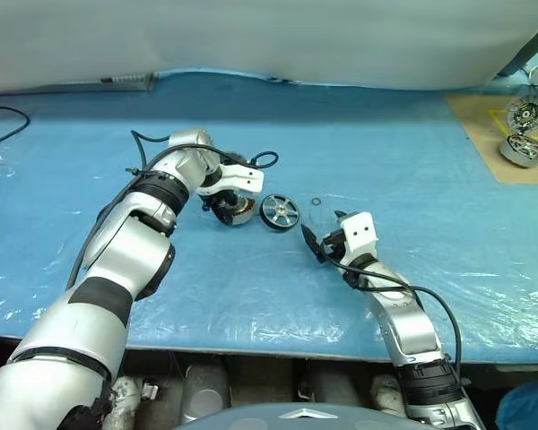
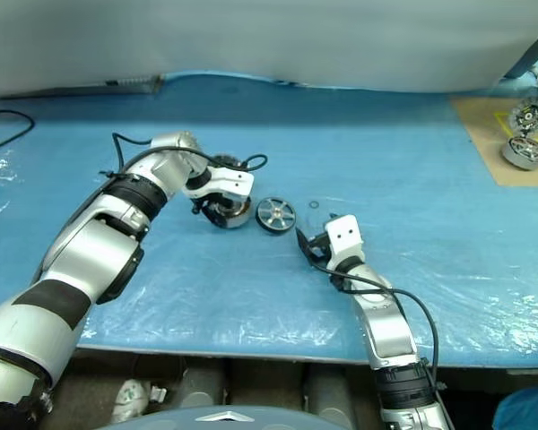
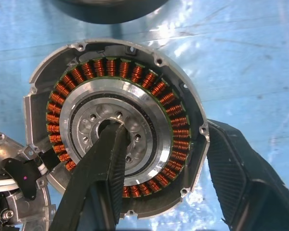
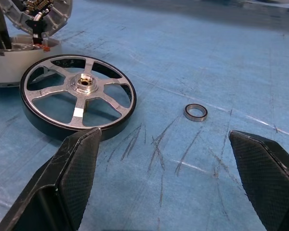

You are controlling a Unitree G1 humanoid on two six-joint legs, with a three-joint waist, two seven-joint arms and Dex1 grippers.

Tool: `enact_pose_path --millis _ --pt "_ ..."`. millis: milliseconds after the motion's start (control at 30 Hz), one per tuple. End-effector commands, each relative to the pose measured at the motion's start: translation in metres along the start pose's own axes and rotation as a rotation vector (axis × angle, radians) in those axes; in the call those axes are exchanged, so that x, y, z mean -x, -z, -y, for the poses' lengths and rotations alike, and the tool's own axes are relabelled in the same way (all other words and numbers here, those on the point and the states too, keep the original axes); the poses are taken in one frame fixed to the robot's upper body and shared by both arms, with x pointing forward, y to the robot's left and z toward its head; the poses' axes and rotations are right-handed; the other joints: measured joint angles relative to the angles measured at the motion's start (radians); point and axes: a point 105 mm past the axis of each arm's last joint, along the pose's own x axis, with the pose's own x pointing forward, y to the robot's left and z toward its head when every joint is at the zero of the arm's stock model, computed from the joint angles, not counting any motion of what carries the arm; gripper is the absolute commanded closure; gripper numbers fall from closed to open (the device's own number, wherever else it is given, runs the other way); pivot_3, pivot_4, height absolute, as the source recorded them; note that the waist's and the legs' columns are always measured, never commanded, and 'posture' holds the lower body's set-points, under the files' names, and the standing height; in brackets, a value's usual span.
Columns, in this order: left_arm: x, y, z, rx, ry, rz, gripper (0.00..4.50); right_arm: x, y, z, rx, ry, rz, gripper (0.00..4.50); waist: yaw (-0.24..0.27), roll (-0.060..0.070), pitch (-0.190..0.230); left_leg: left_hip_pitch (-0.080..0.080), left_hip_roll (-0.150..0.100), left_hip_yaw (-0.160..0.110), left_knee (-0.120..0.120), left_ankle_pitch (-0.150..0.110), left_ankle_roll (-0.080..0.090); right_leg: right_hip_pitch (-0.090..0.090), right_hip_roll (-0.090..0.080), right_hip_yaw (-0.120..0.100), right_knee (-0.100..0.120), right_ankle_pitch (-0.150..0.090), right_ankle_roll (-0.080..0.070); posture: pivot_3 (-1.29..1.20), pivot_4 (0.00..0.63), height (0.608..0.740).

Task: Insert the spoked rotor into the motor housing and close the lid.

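The motor housing (image 3: 43, 82), a grey cup with copper windings, sits tilted on the blue sheet. My left gripper (image 3: 164, 130) is shut on it, with one finger in the centre hole and the other outside the rim. A silver ribbed-edged disc with wiring, apparently the lid (image 4: 38, 14), stands tilted right against the housing. The spoked rotor (image 1: 279, 212), with a black rim and silver spokes, lies flat just right of the housing. My right gripper (image 1: 312, 240) is open and level, a little to the right of and nearer than the rotor, holding nothing.
A small metal ring (image 4: 196, 112) lies on the sheet just right of the rotor. Two other motor parts (image 1: 524, 134) rest on a brown board at the far right. A black cable (image 1: 4, 125) lies at the far left edge.
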Motion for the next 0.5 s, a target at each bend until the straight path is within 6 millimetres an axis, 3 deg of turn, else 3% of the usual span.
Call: enact_pose_path --millis 33,500 --pt "-0.030 0.009 0.031 0.060 0.180 0.000 2.43 -0.001 -0.014 0.002 0.010 0.005 0.061 0.00 0.000 0.001 -0.001 0.000 0.000 0.000 0.000 0.000 0.000 0.000 0.000 0.000 0.000 0.000 0.000 0.00 0.150 0.740" --pt "-0.027 -0.035 0.059 0.007 0.185 0.102 2.43 -0.002 -0.013 0.001 0.012 -0.003 0.060 0.00 0.001 0.004 -0.002 -0.002 0.000 0.000 0.000 0.000 0.000 -0.001 0.000 0.000 0.000 -0.003 0.001 0.00 0.150 0.740"
